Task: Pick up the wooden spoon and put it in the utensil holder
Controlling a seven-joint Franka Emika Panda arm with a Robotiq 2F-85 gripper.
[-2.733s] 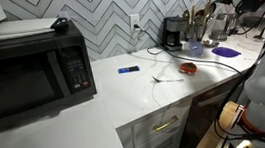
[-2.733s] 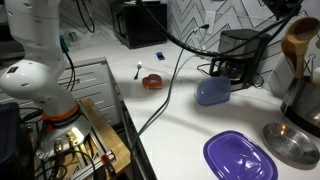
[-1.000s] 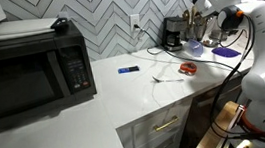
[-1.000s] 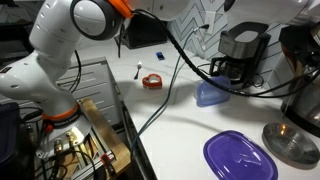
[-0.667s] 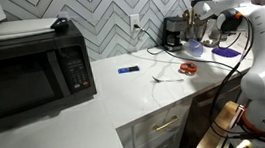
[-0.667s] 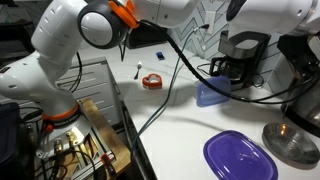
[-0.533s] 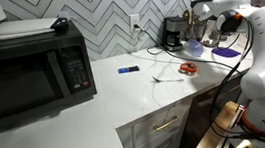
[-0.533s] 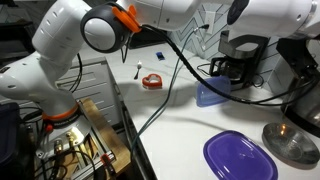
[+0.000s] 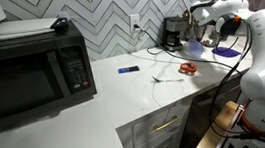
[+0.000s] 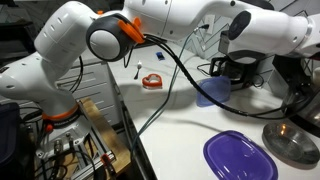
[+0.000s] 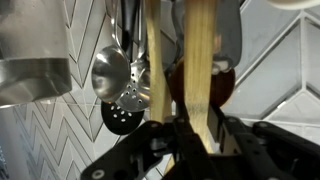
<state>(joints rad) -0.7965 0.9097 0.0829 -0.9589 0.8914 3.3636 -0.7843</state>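
Note:
In the wrist view my gripper (image 11: 190, 125) is shut on the flat handle of the pale tan wooden spoon (image 11: 200, 55), which runs upward out of frame. A second wooden handle (image 11: 153, 55) stands just beside it. In an exterior view my gripper (image 9: 200, 24) hangs by the coffee maker, just above the pale whitish-blue plastic container (image 9: 196, 48). The container also shows in the other exterior view (image 10: 212, 93); my gripper is out of frame there.
A black coffee maker (image 9: 173, 33), a flat purple dish (image 9: 226, 50), a small red object (image 9: 187, 69), a small utensil (image 9: 159, 79) and a microwave (image 9: 27, 76) are on the counter. A metal slotted ladle (image 11: 122, 78) and a metal pot (image 11: 30, 80) are close to the gripper.
The arm has come down from the upper right and moved left toward the coffee maker and container, still gripping the spoon. In the last half second it moved further down.

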